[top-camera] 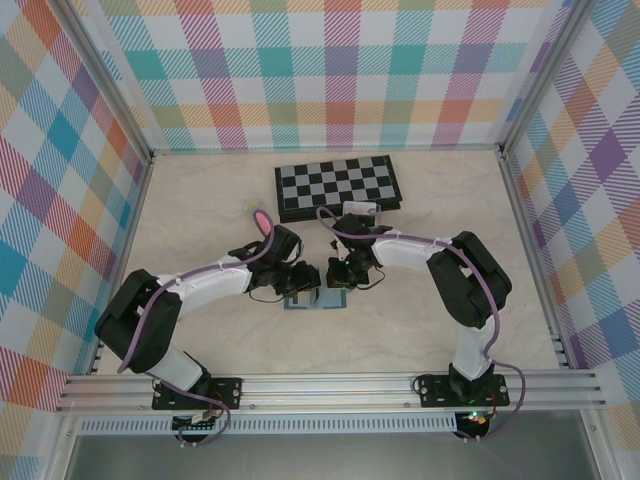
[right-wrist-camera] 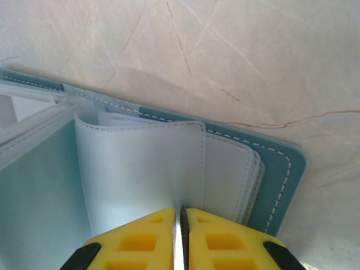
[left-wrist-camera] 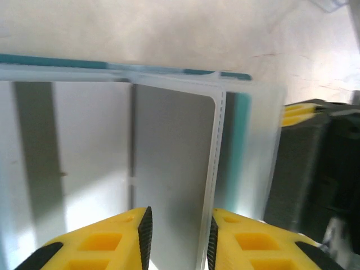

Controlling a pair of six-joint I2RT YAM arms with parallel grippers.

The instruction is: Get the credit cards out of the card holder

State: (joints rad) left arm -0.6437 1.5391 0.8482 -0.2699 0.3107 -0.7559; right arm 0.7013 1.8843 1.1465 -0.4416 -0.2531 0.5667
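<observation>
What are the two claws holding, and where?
The right claw pinches a clear pocket of the card holder by its edge. The left claw stands open, seemingly holding nothing.

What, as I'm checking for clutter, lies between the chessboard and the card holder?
The right arm, its pincer gripping the card holder, in the top view.

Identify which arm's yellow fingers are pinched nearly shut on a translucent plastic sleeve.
The right arm's fingers, clamping the sleeve; the left arm's fingers stand clearly apart.
</observation>
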